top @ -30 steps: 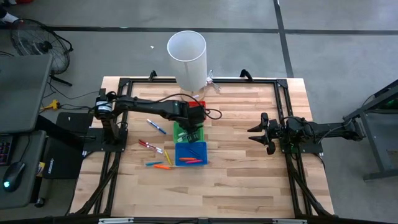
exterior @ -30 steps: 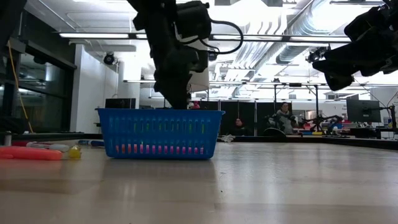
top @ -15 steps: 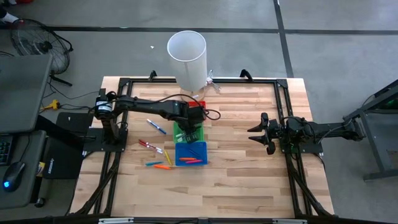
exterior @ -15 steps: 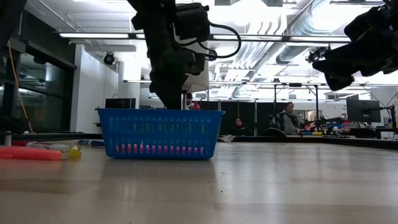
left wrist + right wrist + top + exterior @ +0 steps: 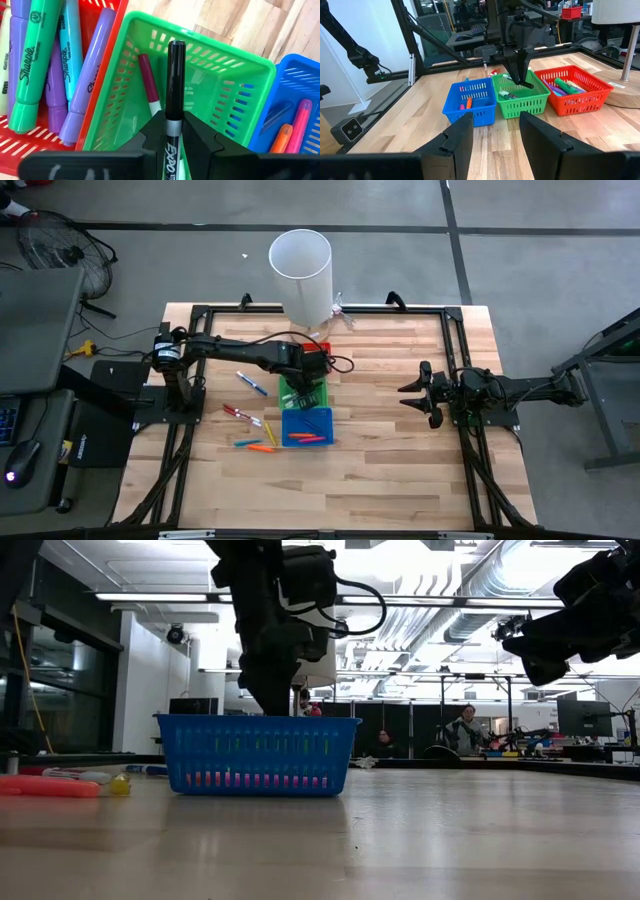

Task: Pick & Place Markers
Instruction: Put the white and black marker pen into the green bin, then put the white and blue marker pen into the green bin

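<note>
Wooden worktop (image 5: 380,470) carries red, green and blue bins in a row. Over the green bin (image 5: 235,80), the left end effector (image 5: 170,131) grips a black marker (image 5: 175,85) between its fingers, pointing into it. Right end effector (image 5: 428,394) waits wide apart, well away.

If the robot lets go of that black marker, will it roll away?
Probably not far. The left gripper holds the black marker right over the green bin, so it would likely drop inside, and the walls should stop it. It looks round and smooth, so on bare table it might well roll. It also looks stiff, so it shouldn't bend.
</note>
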Robot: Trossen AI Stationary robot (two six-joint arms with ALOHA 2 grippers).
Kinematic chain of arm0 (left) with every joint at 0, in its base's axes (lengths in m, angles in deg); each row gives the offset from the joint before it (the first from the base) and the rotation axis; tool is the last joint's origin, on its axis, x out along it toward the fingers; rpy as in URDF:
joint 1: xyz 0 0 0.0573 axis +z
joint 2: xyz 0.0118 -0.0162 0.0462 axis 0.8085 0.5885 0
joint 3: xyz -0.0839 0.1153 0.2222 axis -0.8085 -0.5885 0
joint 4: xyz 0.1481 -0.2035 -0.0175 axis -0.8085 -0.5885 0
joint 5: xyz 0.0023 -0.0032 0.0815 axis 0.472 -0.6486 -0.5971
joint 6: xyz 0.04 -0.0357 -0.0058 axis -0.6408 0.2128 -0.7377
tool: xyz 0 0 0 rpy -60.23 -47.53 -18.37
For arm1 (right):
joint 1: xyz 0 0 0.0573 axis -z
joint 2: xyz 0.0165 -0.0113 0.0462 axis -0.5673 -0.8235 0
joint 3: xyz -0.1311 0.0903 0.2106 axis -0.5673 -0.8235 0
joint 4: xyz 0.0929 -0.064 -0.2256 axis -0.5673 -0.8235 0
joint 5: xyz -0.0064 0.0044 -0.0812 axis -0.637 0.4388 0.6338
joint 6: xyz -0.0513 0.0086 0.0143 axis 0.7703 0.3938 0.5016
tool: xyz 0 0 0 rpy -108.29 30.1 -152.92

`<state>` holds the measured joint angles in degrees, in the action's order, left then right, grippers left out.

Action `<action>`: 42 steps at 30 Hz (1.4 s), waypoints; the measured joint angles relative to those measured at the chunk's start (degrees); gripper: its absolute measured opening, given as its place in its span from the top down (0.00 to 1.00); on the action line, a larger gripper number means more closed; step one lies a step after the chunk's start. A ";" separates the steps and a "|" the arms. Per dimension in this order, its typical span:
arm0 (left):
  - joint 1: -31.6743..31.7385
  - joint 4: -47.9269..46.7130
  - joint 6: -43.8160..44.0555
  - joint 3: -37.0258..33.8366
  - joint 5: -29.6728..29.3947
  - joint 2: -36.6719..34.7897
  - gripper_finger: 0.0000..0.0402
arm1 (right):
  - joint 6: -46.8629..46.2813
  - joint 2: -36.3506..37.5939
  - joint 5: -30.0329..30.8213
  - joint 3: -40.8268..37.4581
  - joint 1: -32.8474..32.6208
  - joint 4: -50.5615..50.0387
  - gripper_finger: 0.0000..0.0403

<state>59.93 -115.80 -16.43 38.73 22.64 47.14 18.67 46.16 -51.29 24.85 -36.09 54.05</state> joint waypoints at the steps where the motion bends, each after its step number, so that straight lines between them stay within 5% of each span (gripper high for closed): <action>1: 0.00 -0.02 0.00 0.00 -0.04 0.00 0.86 | -0.01 0.00 0.00 0.00 -0.01 0.00 0.63; 29: 0.00 -1.49 -2.77 0.83 -0.10 -2.69 0.75 | 0.04 0.00 0.00 0.00 0.00 0.00 0.63; 42: 0.00 -11.14 -2.82 0.80 -0.46 -8.25 0.75 | 0.05 0.00 0.00 0.00 -0.01 0.00 0.63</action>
<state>59.93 -126.94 -19.25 39.53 22.18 38.89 18.72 46.16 -51.30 24.85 -36.10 54.05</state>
